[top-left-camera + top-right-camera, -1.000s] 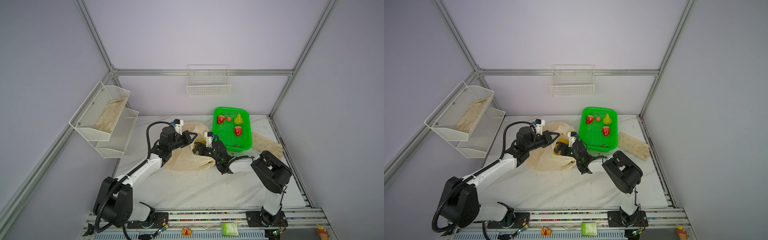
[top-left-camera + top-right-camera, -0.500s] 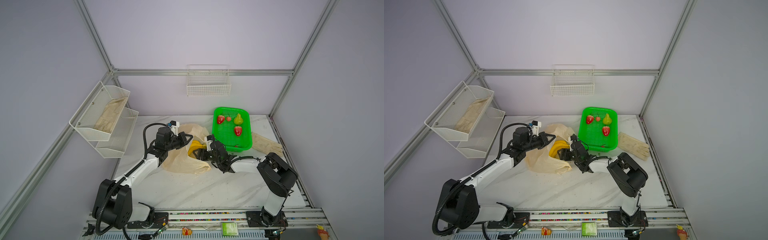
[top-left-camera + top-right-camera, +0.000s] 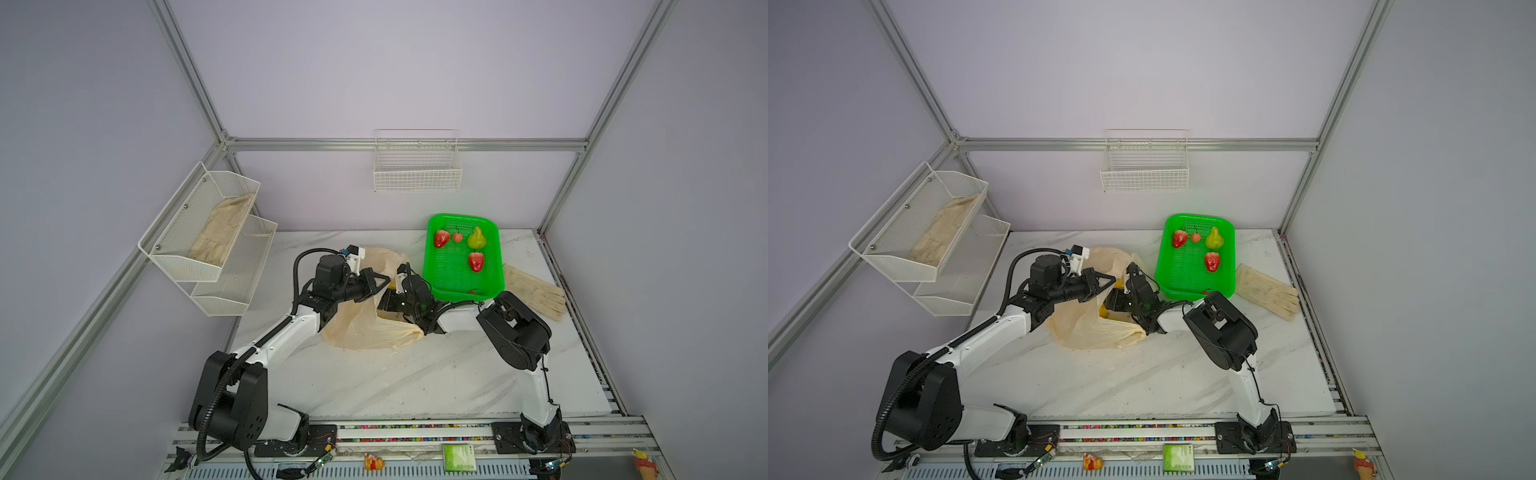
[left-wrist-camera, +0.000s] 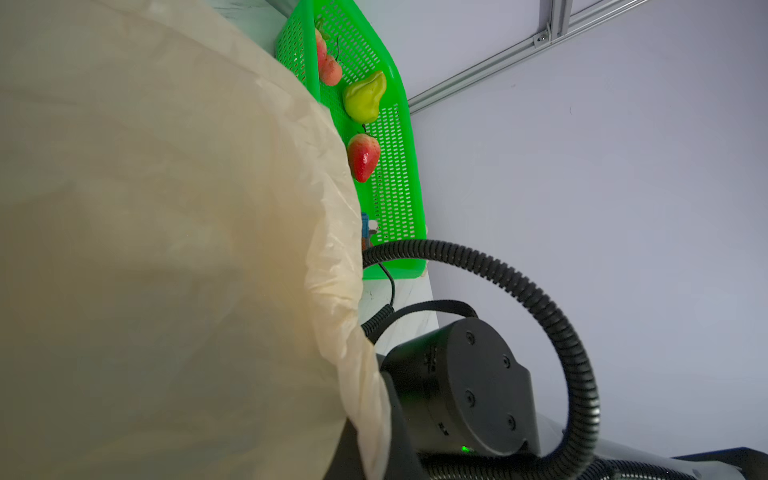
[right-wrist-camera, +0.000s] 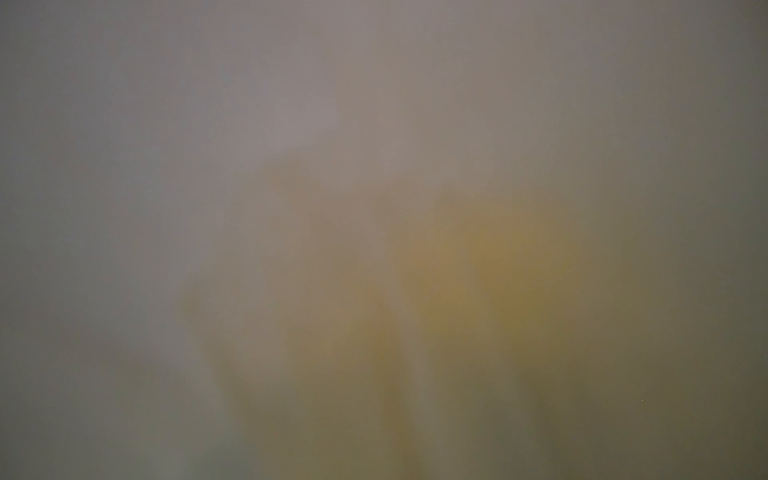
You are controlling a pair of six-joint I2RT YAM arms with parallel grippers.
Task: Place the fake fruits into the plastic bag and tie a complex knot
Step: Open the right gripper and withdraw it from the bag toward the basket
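Observation:
The peach plastic bag (image 3: 365, 328) lies at mid-table with its mouth facing the green basket (image 3: 428, 266). My left gripper (image 3: 381, 282) is shut on the bag's upper rim and holds it raised; the same film fills the left wrist view (image 4: 166, 249). My right gripper (image 3: 388, 305) reaches into the mouth, its fingers hidden by the film. Only yellow slivers of the banana bunch (image 3: 1102, 310) show beside it. The right wrist view is a yellowish blur. In the basket lie two strawberries (image 3: 441, 238) (image 3: 476, 262), a cherry (image 3: 457, 237) and a pear (image 3: 477, 238).
A beige glove (image 3: 536, 291) lies right of the basket. A white two-tier rack (image 3: 208, 232) holding another glove hangs on the left wall. A wire basket (image 3: 417, 166) hangs on the back wall. A small figurine (image 3: 373, 461) and a green packet (image 3: 458, 457) sit on the front rail.
The right gripper moved down, part open, to the banana bunch in the bag's mouth, where both are now mostly hidden. The left gripper kept hold of the rim, sinking slightly.

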